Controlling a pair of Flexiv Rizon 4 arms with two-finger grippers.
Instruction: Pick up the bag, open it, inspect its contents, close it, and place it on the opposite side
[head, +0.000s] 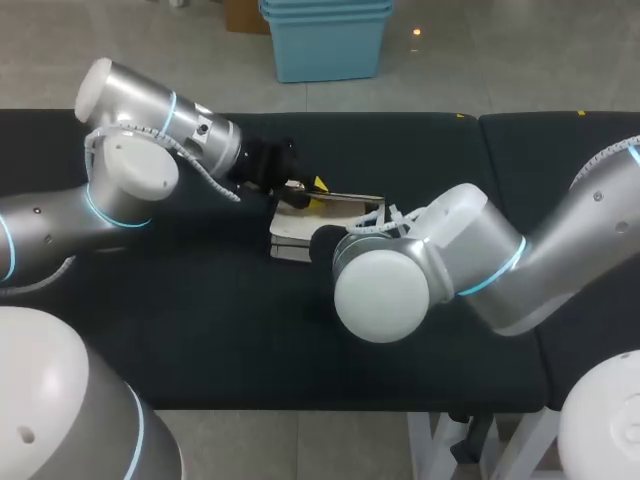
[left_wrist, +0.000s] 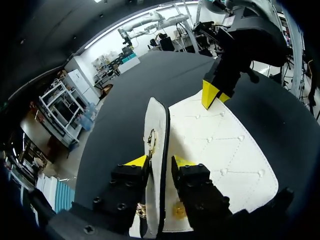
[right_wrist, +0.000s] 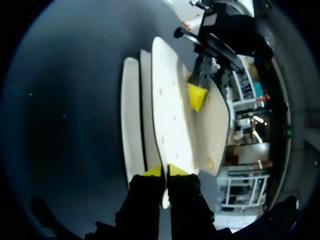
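A white quilted bag (head: 290, 238) lies on the black table between my two arms, its flap (head: 345, 199) lifted. My left gripper (head: 308, 188) is at the flap's near end. In the left wrist view the flap (left_wrist: 156, 125) stands on edge between the fingers of the open left gripper (left_wrist: 159, 161), with the quilted body (left_wrist: 220, 150) beside it. My right gripper (right_wrist: 165, 171) is shut on the edge of a white bag panel (right_wrist: 167, 110). In the head view the right wrist (head: 390, 280) hides it. Each wrist view shows the other arm's yellow fingertip (left_wrist: 210, 93) (right_wrist: 196, 96) on the bag.
The black padded table (head: 200, 330) stretches wide on both sides of the bag. A seam (head: 482, 150) splits it at the right. My right arm's wrist (head: 470, 250) hangs over the middle, close to the bag.
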